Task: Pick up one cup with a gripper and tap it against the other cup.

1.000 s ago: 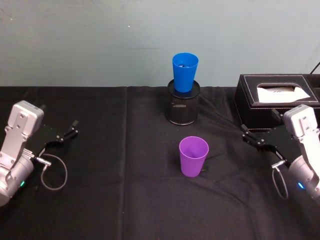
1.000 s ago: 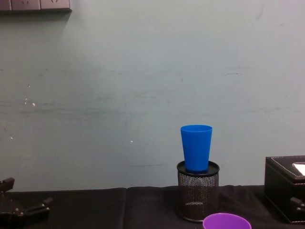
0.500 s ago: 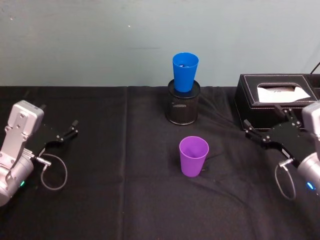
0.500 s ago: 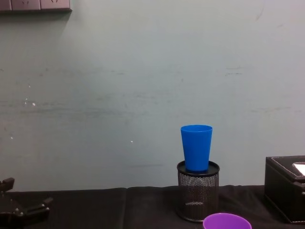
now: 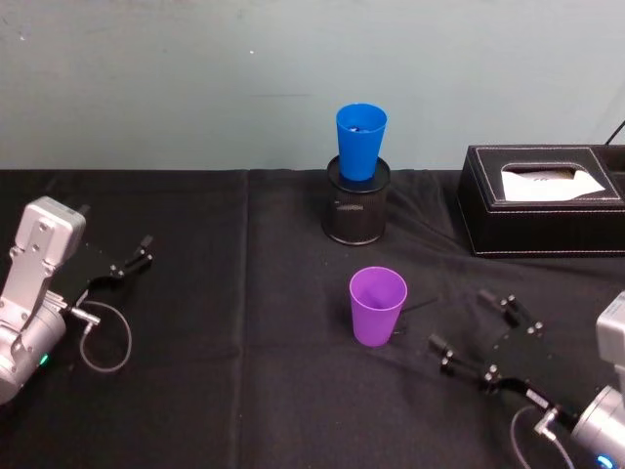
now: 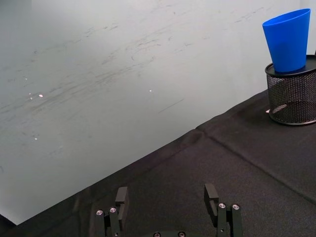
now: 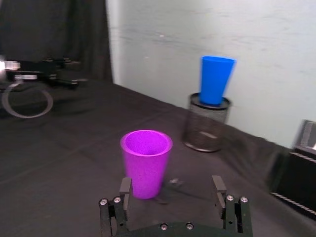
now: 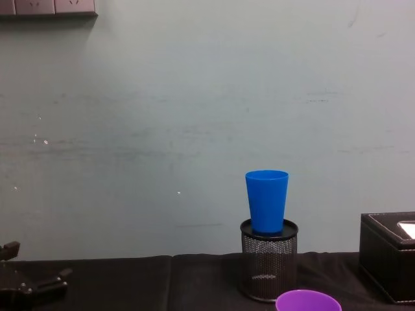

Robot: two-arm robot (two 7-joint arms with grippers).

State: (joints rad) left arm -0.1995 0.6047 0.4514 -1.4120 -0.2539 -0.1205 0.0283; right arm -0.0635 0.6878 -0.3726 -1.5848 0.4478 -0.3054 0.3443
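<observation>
On my feed I see a worktop (image 5: 225, 371) draped in black cloth, with a pale grey-green wall (image 5: 176, 78) rising straight behind it. A black wire-mesh pen holder (image 5: 355, 213) stands upside down near the back edge at the middle. Well to its right sits a black tissue box (image 5: 540, 207) with a white tissue (image 5: 552, 181) showing in its top slot.

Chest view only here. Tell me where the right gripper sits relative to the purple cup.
Observer: The right gripper is out of this view, so its place relative to the purple cup can't be seen here.
Operator: Report the left gripper.
Observer: The left gripper is parked far left, open, holding nothing.
Operator: Give the cup's spacing from the mesh holder.
Observer: The mesh holder, holding the blue cup, stands farther back; bare black cloth lies between.
</observation>
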